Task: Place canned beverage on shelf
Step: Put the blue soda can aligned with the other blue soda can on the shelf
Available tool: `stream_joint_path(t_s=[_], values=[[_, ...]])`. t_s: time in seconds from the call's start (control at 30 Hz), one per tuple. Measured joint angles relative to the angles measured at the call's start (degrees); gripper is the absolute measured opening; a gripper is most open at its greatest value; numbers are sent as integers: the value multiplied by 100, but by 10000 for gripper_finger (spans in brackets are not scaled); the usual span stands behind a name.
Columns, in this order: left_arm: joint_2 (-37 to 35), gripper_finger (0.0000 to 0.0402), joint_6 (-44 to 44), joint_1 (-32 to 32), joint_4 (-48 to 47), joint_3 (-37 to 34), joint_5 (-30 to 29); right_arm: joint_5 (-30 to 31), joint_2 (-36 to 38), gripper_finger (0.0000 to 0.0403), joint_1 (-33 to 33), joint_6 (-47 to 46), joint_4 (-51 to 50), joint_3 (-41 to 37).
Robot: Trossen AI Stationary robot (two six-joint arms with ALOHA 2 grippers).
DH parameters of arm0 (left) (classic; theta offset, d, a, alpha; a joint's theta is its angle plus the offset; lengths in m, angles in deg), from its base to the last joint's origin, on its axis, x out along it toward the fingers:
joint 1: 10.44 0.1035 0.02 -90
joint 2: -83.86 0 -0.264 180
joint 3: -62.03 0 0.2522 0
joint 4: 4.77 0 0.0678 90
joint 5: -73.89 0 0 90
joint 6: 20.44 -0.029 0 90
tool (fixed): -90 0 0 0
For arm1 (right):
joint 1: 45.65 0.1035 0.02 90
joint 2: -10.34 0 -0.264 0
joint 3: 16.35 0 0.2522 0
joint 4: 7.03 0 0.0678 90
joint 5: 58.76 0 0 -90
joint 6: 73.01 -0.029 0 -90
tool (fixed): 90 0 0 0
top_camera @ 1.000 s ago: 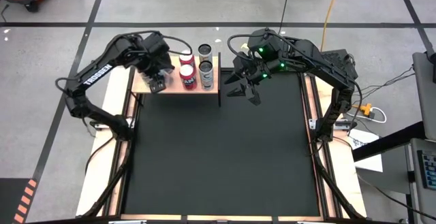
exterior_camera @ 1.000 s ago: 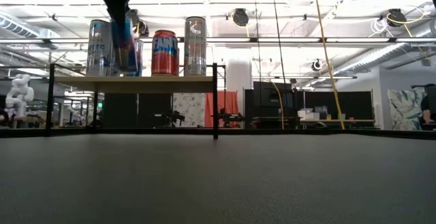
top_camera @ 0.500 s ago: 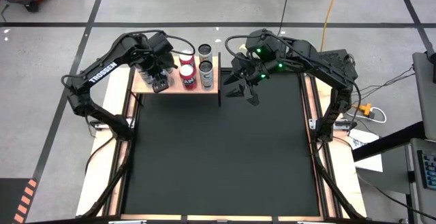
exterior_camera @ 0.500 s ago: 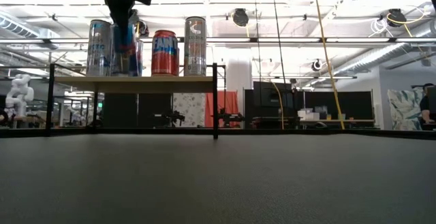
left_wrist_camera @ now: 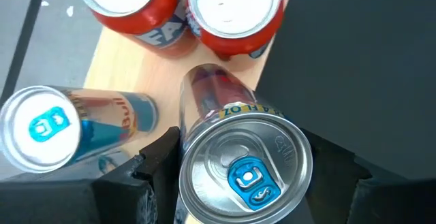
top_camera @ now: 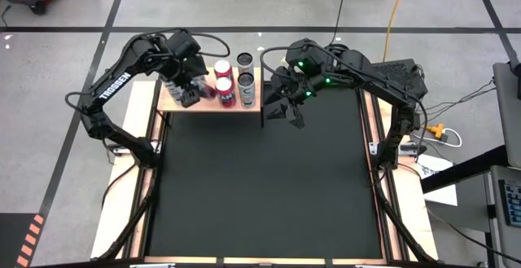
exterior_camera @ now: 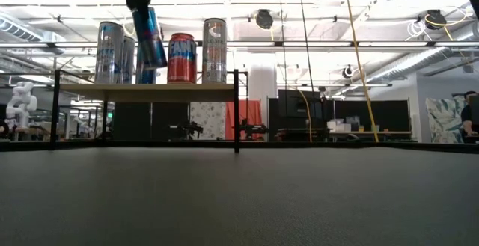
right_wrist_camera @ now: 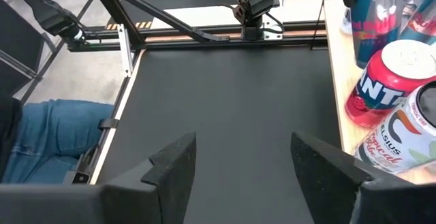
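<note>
Your left tool (top_camera: 187, 85) has come up over the shelf (top_camera: 205, 105) with the blue can (exterior_camera: 148, 38) clamped between its fingers; half a second back that can stood upright among the others in the low view, and now it hangs tilted, its base clear of the board, so it has been lifted rather than released. From the left wrist view the silver lid with its blue tab sits squarely between the two dark fingers, partly open around the can's body; a second blue can (left_wrist_camera: 51, 132) stands just beside it, and two red cans (left_wrist_camera: 231, 9) sit further along the board. The shelf itself runs along the far edge of the table, towards its far left corner. Your right tool (top_camera: 285, 109) has drifted a little closer to the shelf's end post; its fingers stand apart and hold nothing, hovering over the black mat (top_camera: 269, 186). For the task, this probably means the can is being repositioned, though you cannot tell from these views where on the board it is headed; it does not count as placed until it is set down upright and let go.
</note>
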Motion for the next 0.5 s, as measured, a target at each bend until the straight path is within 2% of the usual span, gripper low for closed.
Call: stream_joint_path(t_s=[0.1, 0.23, 0.37, 0.5], values=[[0, 229, -2, 4, -13, 0, -57, -1, 17, 219, 0, -12, -5, 0], [0, 229, -120, 0, -20, 0, -423, -3, 25, 219, 0, -50, -8, 0], [44, 233, -94, 4, -22, 0, -381, -3, 25, 219, 0, -50, -77, 0], [77, 257, 46, -2, -26, -2, -348, -3, 25, 219, 0, -55, -99, 0]])
